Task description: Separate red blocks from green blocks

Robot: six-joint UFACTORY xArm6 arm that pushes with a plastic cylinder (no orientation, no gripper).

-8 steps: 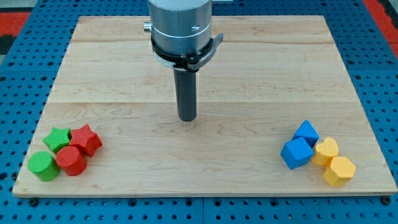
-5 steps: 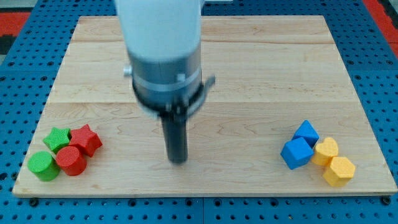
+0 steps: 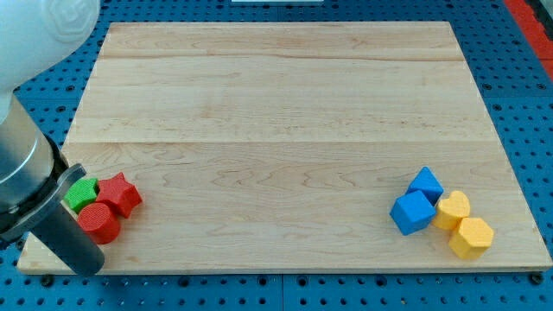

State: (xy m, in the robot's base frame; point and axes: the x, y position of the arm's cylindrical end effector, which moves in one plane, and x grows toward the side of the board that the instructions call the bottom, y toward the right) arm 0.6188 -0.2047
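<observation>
My tip (image 3: 85,266) is at the board's bottom-left corner, just below and left of the red cylinder (image 3: 102,223). The red star (image 3: 120,193) sits above and to the right of that cylinder. The green star (image 3: 85,192) shows only in part, left of the red star, with the rod and arm covering its left side. The green cylinder seen earlier is hidden behind the rod. The red and green blocks that show are still bunched close together.
A blue cube, a blue triangle and two yellow blocks (image 3: 454,208) (image 3: 471,238) are clustered at the bottom right. The wooden board (image 3: 276,95) lies on a blue pegboard; its bottom edge is right by my tip.
My tip has swept from the board's middle down and left to the bottom-left corner. The arm now covers the green cylinder. The other blocks have not visibly moved.
</observation>
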